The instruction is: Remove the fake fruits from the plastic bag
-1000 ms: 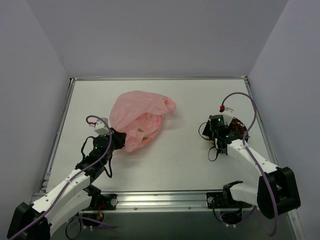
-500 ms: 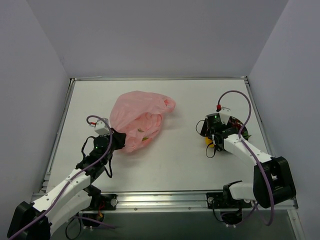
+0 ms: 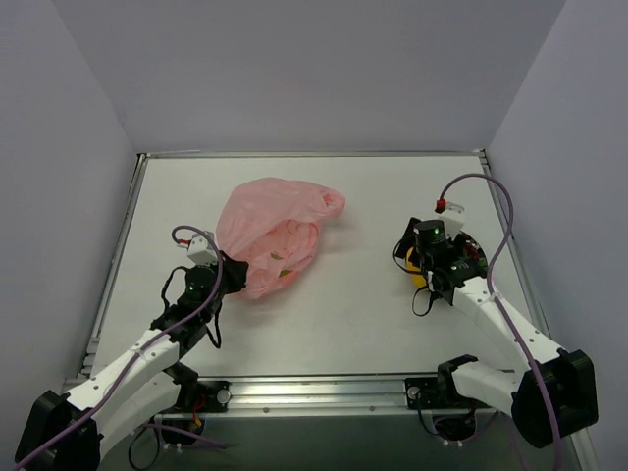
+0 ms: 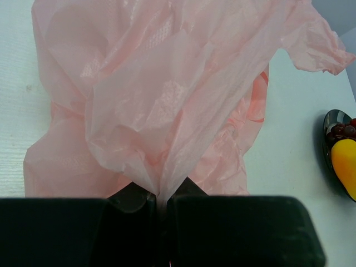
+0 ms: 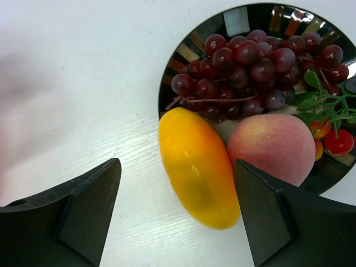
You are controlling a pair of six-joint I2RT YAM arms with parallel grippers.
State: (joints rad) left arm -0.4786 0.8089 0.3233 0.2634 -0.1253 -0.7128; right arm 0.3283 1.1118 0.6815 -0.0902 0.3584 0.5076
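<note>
The pink plastic bag [image 3: 270, 235] lies crumpled at the table's middle left, and a small yellowish shape [image 3: 285, 263] shows through it. My left gripper [image 3: 228, 275] is shut on the bag's near edge, seen up close in the left wrist view [image 4: 161, 197]. My right gripper [image 5: 177, 183] is open and empty, its jaws either side of a yellow fruit [image 5: 197, 167] without touching it. That fruit leans on the rim of a dark plate [image 5: 245, 16]. The plate holds purple grapes [image 5: 250, 67], a pinkish-red round fruit [image 5: 272, 147] and red-orange pieces with green [image 5: 328, 128].
The plate [image 3: 478, 257] sits near the table's right edge, with my right gripper [image 3: 424, 267] at its left rim. It also shows at the right edge of the left wrist view [image 4: 328, 130]. Grey walls close in the table on three sides.
My right gripper swung a little left, then back over the plate's left rim, and now hangs open above the yellow fruit. The left gripper and bag have barely moved.
</note>
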